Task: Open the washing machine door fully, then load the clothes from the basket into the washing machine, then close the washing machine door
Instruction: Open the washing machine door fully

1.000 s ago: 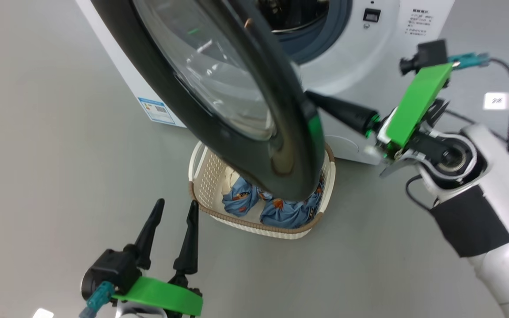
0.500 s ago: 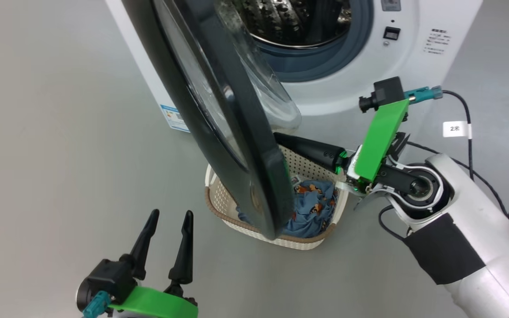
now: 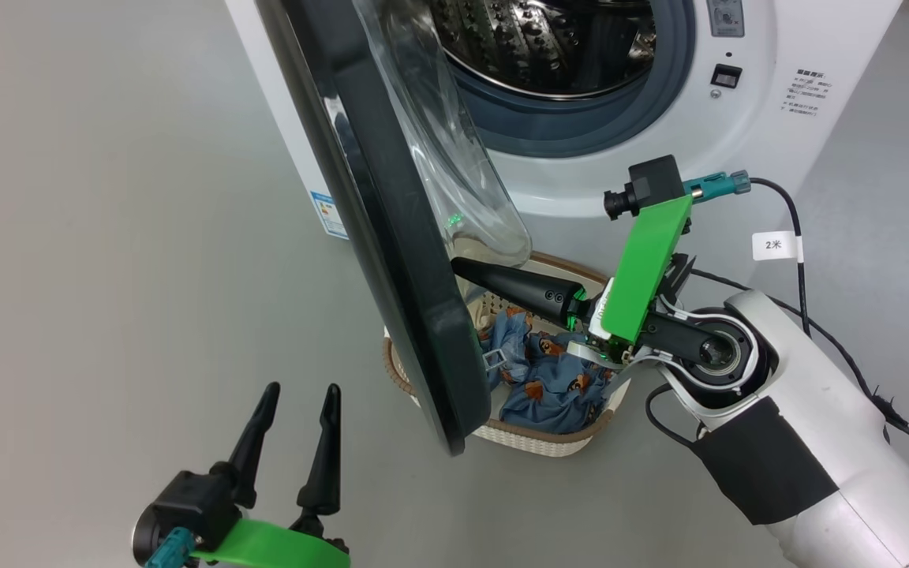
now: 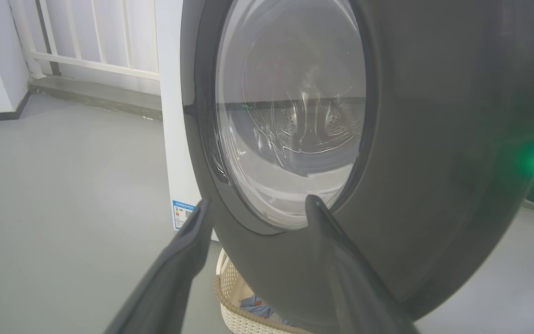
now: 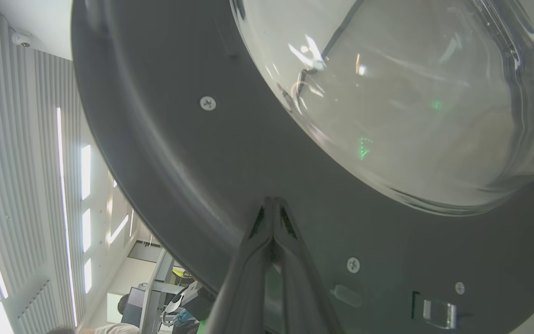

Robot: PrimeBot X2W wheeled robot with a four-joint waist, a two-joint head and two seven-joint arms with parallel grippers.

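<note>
Where the washing machine door [image 3: 391, 237] stands: swung well out from the opening and seen nearly edge-on from the head, its lower edge hanging over the basket.
Door's glass bowl [image 3: 454, 181]: clear and bulging toward the machine; the right wrist view shows it above the dark inner ring.
Right gripper [image 3: 462, 268]: fingers pressed together with nothing between them, tips set against the door's dark inner ring just below the glass bowl; the right wrist view [image 5: 271, 202] shows the paired tips meeting that surface between two screws.
Left gripper [image 3: 301, 390]: fingers spread apart and empty, well above the grey floor [image 3: 107, 276] on the door's outer side, apart from it and pointing toward its glossy front [image 4: 257, 200].
Washing machine [image 3: 660, 173]: mouth uncovered, steel perforated drum [image 3: 549, 47] and grey gasket [image 3: 549, 130] in sight; small blue label sticker [image 3: 328, 214] on its side.
Basket [image 3: 533, 438]: on the floor in front of the machine, its left part hidden behind the door.
Clothes [image 3: 549, 379]: blue printed fabric bunched inside the basket, below the right gripper's fingers.
Door latch [image 3: 492, 361]: small clear piece near the rim's lower edge.
</note>
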